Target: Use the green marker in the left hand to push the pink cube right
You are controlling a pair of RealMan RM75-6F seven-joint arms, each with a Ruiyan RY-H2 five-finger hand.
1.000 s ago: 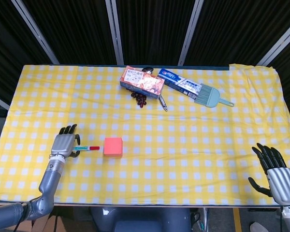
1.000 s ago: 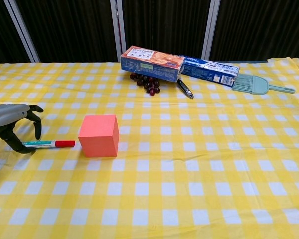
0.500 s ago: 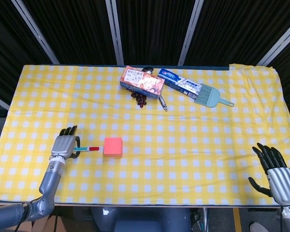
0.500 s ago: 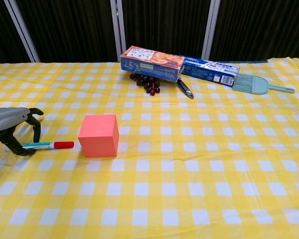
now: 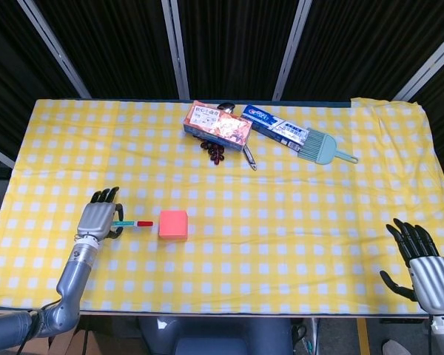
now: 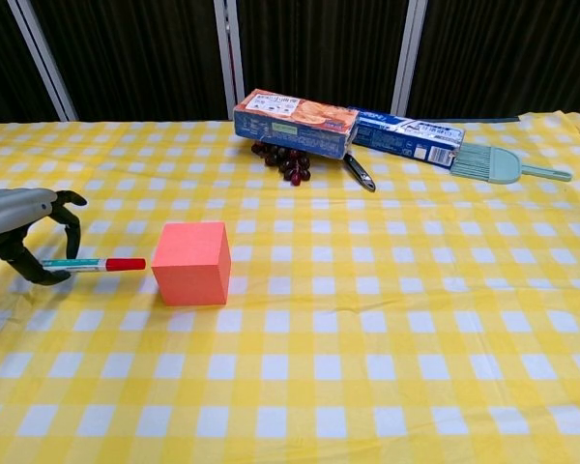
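Observation:
The pink cube (image 5: 173, 224) (image 6: 191, 263) sits on the yellow checked cloth at front left. My left hand (image 5: 98, 220) (image 6: 24, 238) pinches the green marker (image 5: 132, 223) (image 6: 89, 264), which has a red cap. The marker lies level, its red cap pointing at the cube's left face with a small gap between them. It is lifted slightly off the cloth. My right hand (image 5: 425, 269) hovers above the table's front right corner, fingers spread, holding nothing; the chest view does not show it.
At the back of the table lie a snack box (image 5: 217, 126) (image 6: 295, 123), dark cherries (image 5: 214, 151) (image 6: 285, 161), a toothpaste box (image 5: 277, 127) (image 6: 407, 136), a teal brush (image 5: 323, 149) (image 6: 507, 165) and a small metal tool (image 5: 249, 157) (image 6: 360, 174).
The left hand has lifted the marker a little off the cloth; the cube has stayed in place. The right hand has not moved.

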